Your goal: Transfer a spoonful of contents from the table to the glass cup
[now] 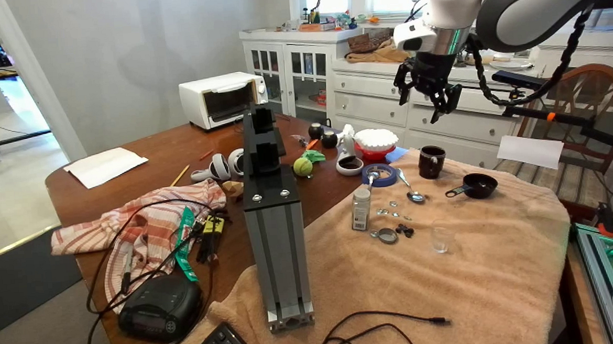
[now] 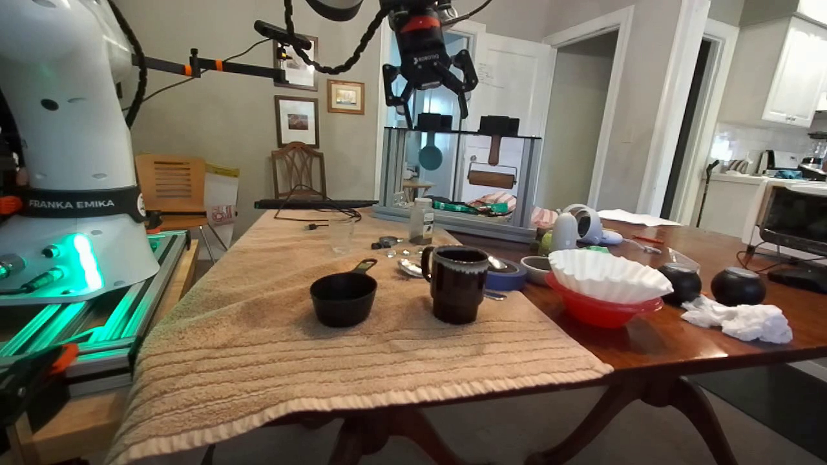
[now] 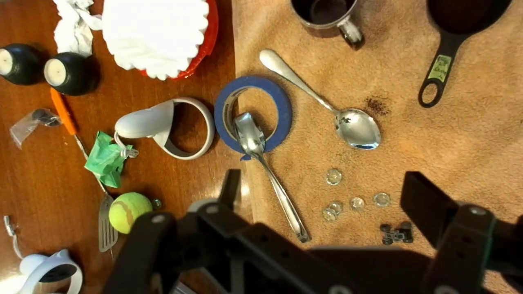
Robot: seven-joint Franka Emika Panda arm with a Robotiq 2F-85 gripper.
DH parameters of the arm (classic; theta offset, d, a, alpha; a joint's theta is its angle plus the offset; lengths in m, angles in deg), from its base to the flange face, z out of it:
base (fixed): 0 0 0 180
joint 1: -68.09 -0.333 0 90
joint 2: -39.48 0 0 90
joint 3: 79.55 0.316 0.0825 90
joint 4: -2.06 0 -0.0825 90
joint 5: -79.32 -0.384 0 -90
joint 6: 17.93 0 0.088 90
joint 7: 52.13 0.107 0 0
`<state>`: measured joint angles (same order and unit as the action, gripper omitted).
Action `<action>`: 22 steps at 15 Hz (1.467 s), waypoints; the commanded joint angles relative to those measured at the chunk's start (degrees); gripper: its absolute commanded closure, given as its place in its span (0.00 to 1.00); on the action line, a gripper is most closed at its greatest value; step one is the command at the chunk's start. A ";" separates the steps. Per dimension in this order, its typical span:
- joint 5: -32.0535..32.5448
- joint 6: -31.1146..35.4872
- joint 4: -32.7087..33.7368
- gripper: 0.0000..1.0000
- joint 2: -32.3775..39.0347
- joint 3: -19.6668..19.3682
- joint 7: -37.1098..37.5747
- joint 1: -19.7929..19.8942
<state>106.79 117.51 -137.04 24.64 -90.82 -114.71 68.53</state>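
Note:
The brown wooden table point(image 1: 328, 189) is partly draped with a tan cloth point(image 1: 480, 288). The clear glass cup point(image 1: 440, 240) stands upright on the cloth; it also shows in an exterior view point(image 2: 340, 237) but is out of the wrist view. A metal spoon point(image 3: 357, 128) lies on the cloth beside a small patch of dark grounds point(image 3: 376, 106). Another spoon point(image 3: 282, 196) rests its bowl on a blue tape roll point(image 3: 284, 110). Several clear glass beads point(image 3: 334, 177) lie on the cloth. My gripper point(image 3: 322, 179) is open and empty, high above the table; it also shows in both exterior views point(image 1: 418, 109) point(image 2: 436, 118).
A dark mug point(image 2: 457, 284), a black measuring cup point(image 2: 344, 300) and a clear jar point(image 1: 361, 211) stand on the cloth. A tall metal frame point(image 1: 279, 247) with hanging utensils stands on the table. A red bowl point(image 2: 597, 313) holds white paper filters. A toy car point(image 3: 396, 234) lies near the beads.

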 commanded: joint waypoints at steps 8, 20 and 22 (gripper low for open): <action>4.64 0.81 8.61 0.00 16.99 0.94 -22.26 5.38; -13.32 4.08 9.88 0.00 26.61 2.26 -54.12 11.71; -15.04 3.72 10.44 0.00 27.75 2.39 -54.14 12.10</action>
<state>95.41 120.27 -127.75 49.96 -89.54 -165.97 79.18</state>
